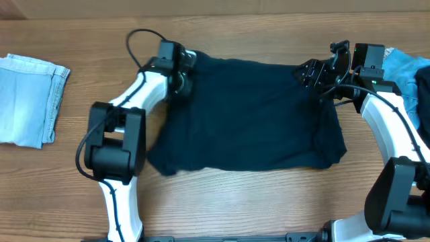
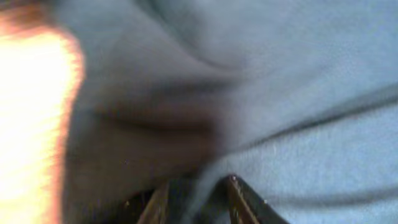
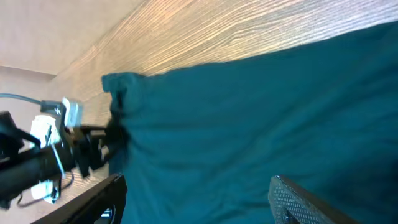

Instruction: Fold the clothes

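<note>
Found a large plain dark navy garment of thin soft fabric (image 1: pixel 255 114) spread across the middle of the brown wood-grain table (image 1: pixel 222 202). Noted the left gripper (image 1: pixel 184 79) at its far-left corner, cloth bunched between the fingers; could not tell whether clamped. Noted the right gripper (image 1: pixel 306 72) at the far-right corner, jaws wide apart. Saw a folded pale blue denim piece (image 1: pixel 27 101) well apart at left, a brighter blue piece (image 1: pixel 403 67) at right.

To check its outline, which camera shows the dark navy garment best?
The overhead view: it shows almost the whole dark navy garment. The left wrist view gives only blurred folds; the right wrist view, one part with a far corner.
</note>
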`<move>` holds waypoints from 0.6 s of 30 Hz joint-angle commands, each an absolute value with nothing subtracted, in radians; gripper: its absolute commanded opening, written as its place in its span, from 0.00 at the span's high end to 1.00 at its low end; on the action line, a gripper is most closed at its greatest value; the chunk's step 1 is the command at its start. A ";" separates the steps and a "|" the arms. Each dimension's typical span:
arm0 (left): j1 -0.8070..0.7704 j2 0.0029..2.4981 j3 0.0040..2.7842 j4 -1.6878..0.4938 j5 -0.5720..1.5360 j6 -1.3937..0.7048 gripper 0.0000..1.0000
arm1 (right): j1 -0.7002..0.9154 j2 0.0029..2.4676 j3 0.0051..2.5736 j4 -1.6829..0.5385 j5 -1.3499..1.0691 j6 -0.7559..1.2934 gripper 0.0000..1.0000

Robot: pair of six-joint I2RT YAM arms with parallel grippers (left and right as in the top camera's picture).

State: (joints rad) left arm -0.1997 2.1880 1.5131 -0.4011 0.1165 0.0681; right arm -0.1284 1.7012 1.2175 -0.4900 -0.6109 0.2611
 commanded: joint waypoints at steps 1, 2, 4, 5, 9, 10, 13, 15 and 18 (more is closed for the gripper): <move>-0.081 2.220 1.508 -0.272 -0.063 -0.030 0.64 | -0.126 1.685 1.232 -0.492 -0.604 0.254 0.23; -0.048 2.220 1.508 -0.244 -0.059 -0.049 0.64 | -0.126 1.685 1.232 -0.497 -0.604 0.254 0.23; -0.002 2.220 1.509 -0.222 -0.059 -0.066 0.63 | -0.126 1.685 1.232 -0.508 -0.599 0.253 0.23; 0.016 2.220 1.509 -0.218 -0.058 -0.068 0.63 | -0.126 1.685 1.232 -0.512 -0.592 0.253 0.23; 0.081 2.220 1.539 -0.231 -0.020 -0.080 0.63 | -0.126 1.685 1.232 -0.566 -0.502 0.251 0.23; 0.087 2.218 1.558 -0.253 0.020 -0.078 0.65 | -0.126 1.685 1.232 -0.587 -0.486 0.228 0.23; 0.088 2.197 1.626 -0.326 0.113 -0.055 0.67 | -0.123 1.685 1.232 -0.646 -0.430 0.208 0.24; 0.077 2.172 1.693 -0.430 0.196 -0.044 0.66 | -0.123 1.685 1.232 -0.698 -0.348 0.240 0.29; 0.037 2.128 1.747 -0.591 0.310 -0.020 0.65 | -0.123 1.697 1.230 -0.756 -0.262 0.266 0.56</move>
